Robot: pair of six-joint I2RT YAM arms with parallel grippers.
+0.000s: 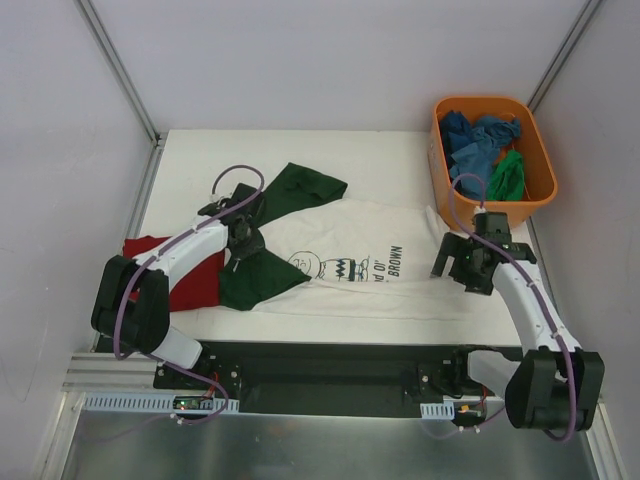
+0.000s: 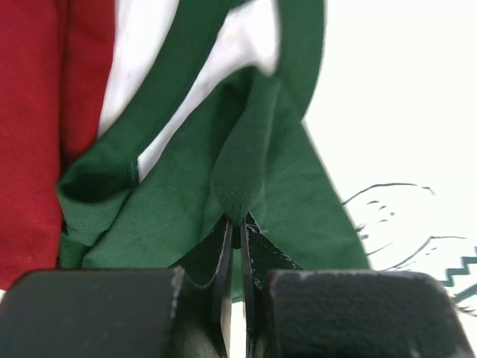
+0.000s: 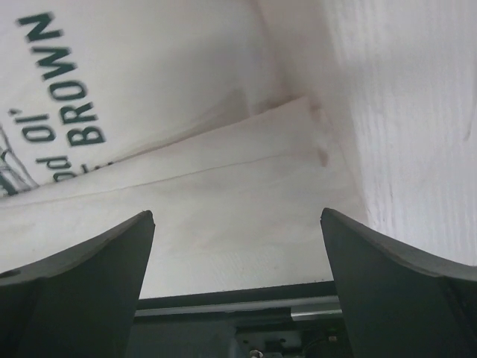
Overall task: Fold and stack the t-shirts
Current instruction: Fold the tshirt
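The left jaws are pressed fully together on a raised ridge of dark green cloth [image 2: 237, 183], the fold standing up just ahead of the tips and nothing else caught in them; that cloth is the near sleeve of the white t-shirt [image 1: 372, 255], the printed one with the cartoon face and lettering, and it is the landmark for everything else here; the right jaws stand wide apart with nothing between them, over the opposite end of the white t-shirt, where its stitched hem [image 3: 223, 160] lies flat and doubled directly ahead of the tips with the word BROWN up and to the left of them; whether the tips touch the cloth there I cannot tell; the white t-shirt lies spread on the worktop [image 1: 380, 150] with its long axis running left to right, sleeves and neck towards the left arm, hem towards the right arm, so each arm is nearer its own end; I judge the coming move turns on exactly this, the right jaws needing to leave the hem corner in front of them and travel left, still open, towards the sleeve end while the left soon lets go of the sleeve; beyond the sleeve end of the white t-shirt, partly under the left arm, lies the dark red t-shirt [image 1: 195, 278]; beyond its hem end, further back, the orange tub [image 1: 541, 160] holds the blue t-shirt [image 1: 472, 140] and the green t-shirt [image 1: 508, 178], not yet taken out.
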